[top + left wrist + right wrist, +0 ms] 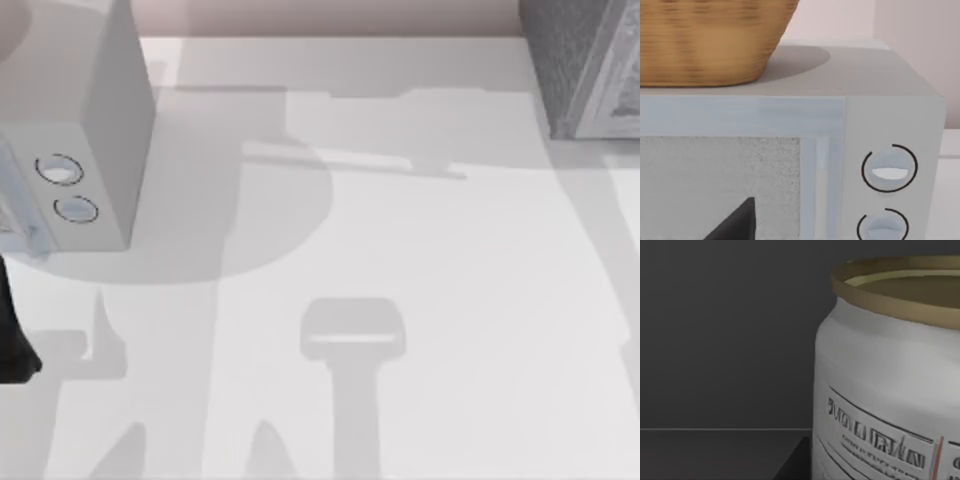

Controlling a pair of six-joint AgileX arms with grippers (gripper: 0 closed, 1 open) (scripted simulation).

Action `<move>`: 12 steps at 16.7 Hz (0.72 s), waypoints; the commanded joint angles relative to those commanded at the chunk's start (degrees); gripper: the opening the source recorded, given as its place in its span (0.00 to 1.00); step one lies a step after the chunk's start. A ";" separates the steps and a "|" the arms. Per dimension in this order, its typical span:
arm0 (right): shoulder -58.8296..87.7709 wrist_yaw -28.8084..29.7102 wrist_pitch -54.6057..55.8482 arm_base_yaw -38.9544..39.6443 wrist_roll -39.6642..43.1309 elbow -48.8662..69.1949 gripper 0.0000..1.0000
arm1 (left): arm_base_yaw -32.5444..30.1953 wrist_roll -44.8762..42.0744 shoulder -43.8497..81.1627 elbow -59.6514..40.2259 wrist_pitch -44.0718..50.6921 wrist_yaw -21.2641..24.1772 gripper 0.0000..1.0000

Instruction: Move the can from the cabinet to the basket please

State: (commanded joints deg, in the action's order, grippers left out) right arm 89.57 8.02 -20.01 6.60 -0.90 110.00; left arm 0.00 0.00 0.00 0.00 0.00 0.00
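White cylindrical can [885,390] with gold rim stands upright inside the dark cabinet, close before our right wrist camera. We can't tell either gripper's finger state. We'd centre the fingers on the can body, close gently, and pull straight out. Count: one can, one woven wicker basket [705,40] atop one white microwave [890,100], two knobs.

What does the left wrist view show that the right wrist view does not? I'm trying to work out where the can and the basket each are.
The left wrist view shows a wicker basket standing on top of a white microwave, with two round knobs on the microwave's front. The right wrist view shows the can, white with a gold rim, upright and close up inside a dark enclosure. The two views share nothing that can be identified.
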 joint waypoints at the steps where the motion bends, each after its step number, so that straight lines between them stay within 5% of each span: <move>1: 0.00 0.00 0.00 0.00 0.00 0.00 0.40 | 0.00 0.00 0.00 0.00 0.00 0.00 1.00; 6: 0.00 0.00 0.00 0.00 0.00 0.00 0.02 | 0.00 0.00 0.00 0.00 0.00 0.00 1.00; 12: 0.00 0.00 0.00 0.00 0.00 0.00 0.00 | 0.00 0.00 0.00 0.00 0.00 0.00 1.00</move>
State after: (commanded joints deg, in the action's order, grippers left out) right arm 89.57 8.02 -20.01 6.60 -0.90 110.00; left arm 0.00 0.00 0.00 0.00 0.00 0.00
